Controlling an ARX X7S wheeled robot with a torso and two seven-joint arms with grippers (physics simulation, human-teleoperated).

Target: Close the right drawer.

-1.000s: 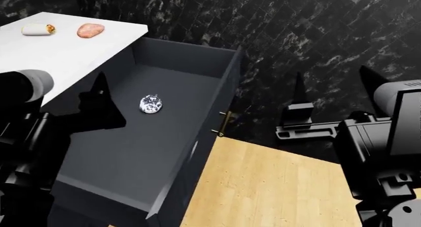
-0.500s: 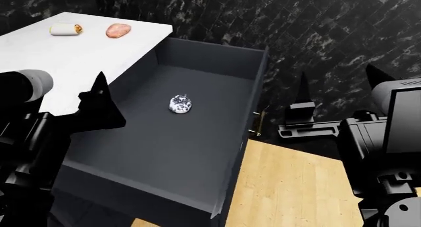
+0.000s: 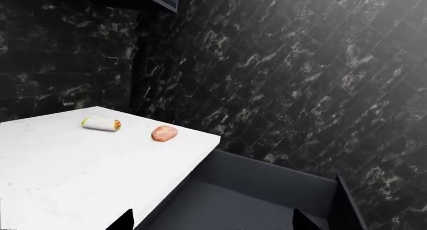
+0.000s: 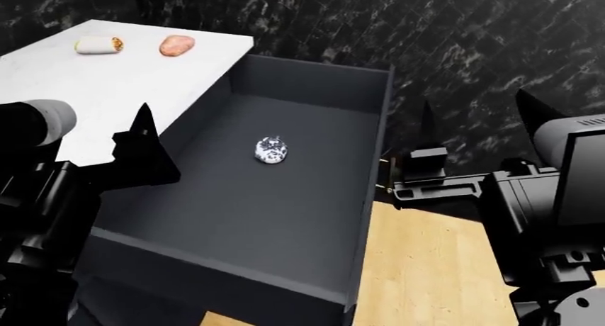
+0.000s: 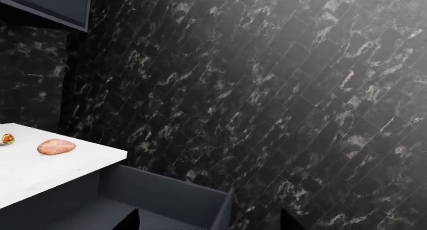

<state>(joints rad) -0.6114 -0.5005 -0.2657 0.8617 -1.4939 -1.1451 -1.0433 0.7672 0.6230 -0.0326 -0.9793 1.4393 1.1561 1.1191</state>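
Left wrist view: the white stone-topped bench [image 3: 73,170] carries a wrapped burrito roll [image 3: 101,123] and, just beside it, a pinkish-brown oval lump of food [image 3: 164,133]. Next to the bench edge the long, deep, dark grey right drawer [image 3: 267,187] stands pulled out, its back wall and one side wall in sight. Black marbled wall tiles [image 3: 300,70] fill the rest. Two dark fingertips [image 3: 123,222] of the left tool poke into the frame edge, set well apart with nothing between them.

Head view: the right drawer [image 4: 373,198] lies wide open beside the bench [image 4: 123,85], with a small crumpled silvery ball [image 4: 270,150] resting on its floor. The left tool [image 4: 142,145] hangs over the drawer's near-left side, and how wide it stands cannot be told here. The right tool [image 4: 472,120] is spread open and empty, hovering just outside the drawer's front panel above the pale wooden floor [image 4: 426,269].

Right wrist view: the drawer's corner [image 5: 223,205] sits below the marbled tiles, the oval lump on the bench near it. Both fingertips [image 5: 128,221] of the right tool show wide apart, holding nothing.
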